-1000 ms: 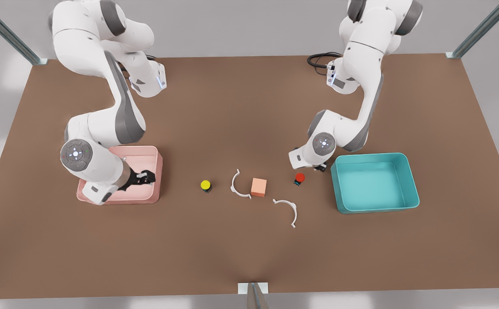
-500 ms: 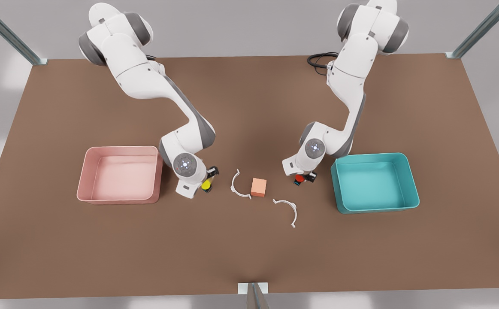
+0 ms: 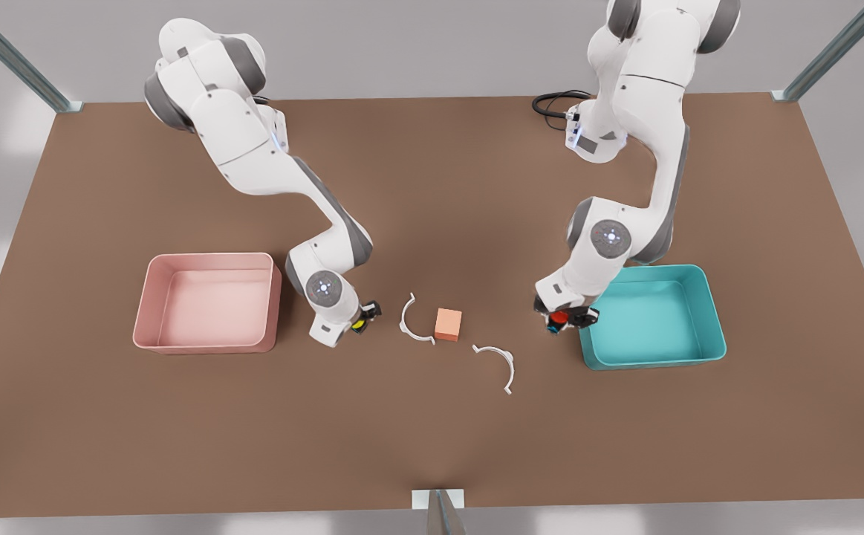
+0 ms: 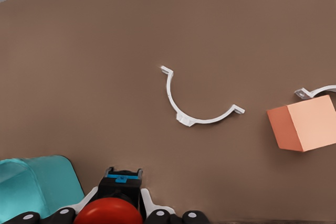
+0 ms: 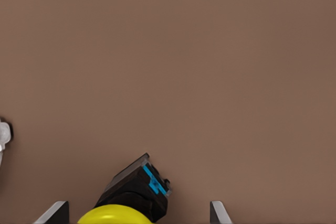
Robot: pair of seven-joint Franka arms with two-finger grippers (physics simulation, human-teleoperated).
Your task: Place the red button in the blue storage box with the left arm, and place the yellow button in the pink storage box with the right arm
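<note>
Both grippers are at work low over the brown tabletop (image 3: 432, 446). Left gripper (image 3: 567, 319), at the front view's right, is clenched on the round red button with a black-and-blue base (image 3: 559, 318), holding it just beside the near-left corner of the teal-blue plastic storage box (image 3: 710, 316); its wrist view shows the red dome (image 4: 107, 212) between the fingers (image 4: 157, 214) with the box's rounded corner (image 4: 37, 184) close by. Right gripper (image 3: 361, 318), at the front view's left, sits over the round yellow button with a black base (image 3: 358, 324), its fingers (image 5: 53, 213) spread to either side of the yellow dome (image 5: 113, 214) and not pressing it. That button lies a little to the right of the pink plastic storage box (image 3: 151, 286). Between the arms rest a small salmon-orange cube (image 3: 448, 324), touched by one white curved plastic clip (image 3: 406, 321), and a second white curved clip (image 3: 497, 357) nearer the camera.
</note>
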